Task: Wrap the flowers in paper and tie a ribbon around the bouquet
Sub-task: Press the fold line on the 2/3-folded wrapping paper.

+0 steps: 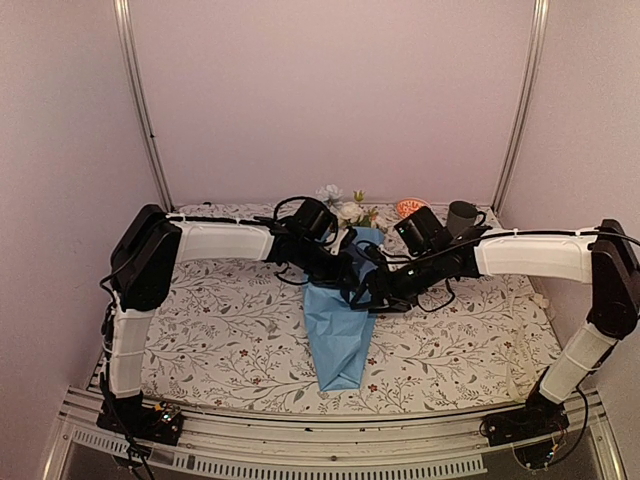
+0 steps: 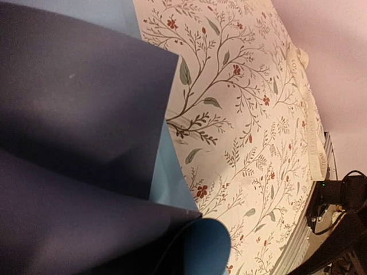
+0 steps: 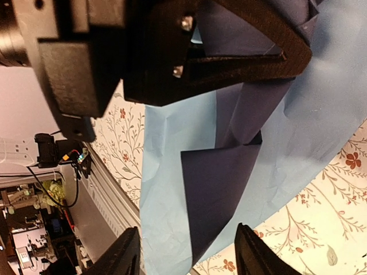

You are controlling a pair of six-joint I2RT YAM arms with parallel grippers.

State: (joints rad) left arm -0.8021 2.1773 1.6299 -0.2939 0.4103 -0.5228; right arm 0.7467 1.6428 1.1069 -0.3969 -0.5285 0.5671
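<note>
Though already rolled into a cone, the paper [image 1: 340, 325] isn't secured. The right wrist view shows a navy flap lying loose over the light-blue face, w/ nothing tied round it. It lies mid-tabletop [image 1: 220, 330], long axis running far-to-near: pointed tip toward the arm bases, wide mouth at the far end, where the flowers [image 1: 345, 212] poke out.

Both hands meet at the upper third, just below the mouth. From the left comes the left hand [image 1: 350, 268], fully closed and pinching a fold of the paper. The right wrist view shows it as black jaws clamped on a navy layer. At the cone's right edge sits the right hand [image 3: 188, 229], fingers [image 3: 129, 255] apart, nothing b/w them; the paper lies just ahead of its tips.

Judgement: wrap roughly formed, tie not begun. Next move prob. falls to the right hand, as it's free & the loose flap lies straight ahead of it, w/ the left as anchor. Risk: cone springs open if that pinch slips.
</note>
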